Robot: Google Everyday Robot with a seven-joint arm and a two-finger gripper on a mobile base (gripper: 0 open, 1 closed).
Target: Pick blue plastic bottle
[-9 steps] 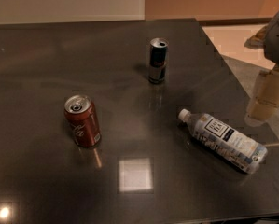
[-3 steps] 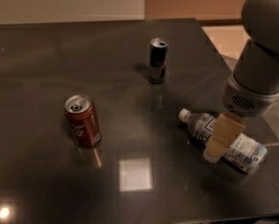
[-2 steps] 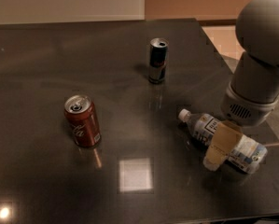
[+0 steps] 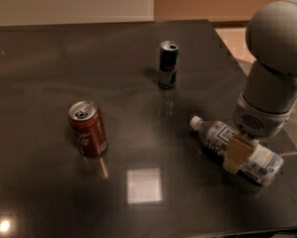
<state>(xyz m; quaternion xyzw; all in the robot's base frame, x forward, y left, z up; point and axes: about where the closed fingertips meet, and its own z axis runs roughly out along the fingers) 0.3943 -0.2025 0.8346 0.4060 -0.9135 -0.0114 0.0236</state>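
The blue plastic bottle (image 4: 214, 133) lies on its side at the right of the dark table (image 4: 53, 53), white cap pointing left, white-and-blue label facing up. My gripper (image 4: 239, 155) hangs from the big grey arm (image 4: 272, 78) and is down at the middle of the bottle, with a tan part in front of the label. The bottle's far end (image 4: 264, 166) sticks out to the right of it.
A red soda can (image 4: 88, 128) stands upright at the left of centre. A slim dark can (image 4: 168, 64) stands upright further back. The table's right edge (image 4: 237, 63) runs close behind the arm, and its front edge is near the bottom of the picture.
The arm has come in from the right and gone down onto the bottle. Over the last second it shifted slightly left and lower. The bottle and both cans have not moved.
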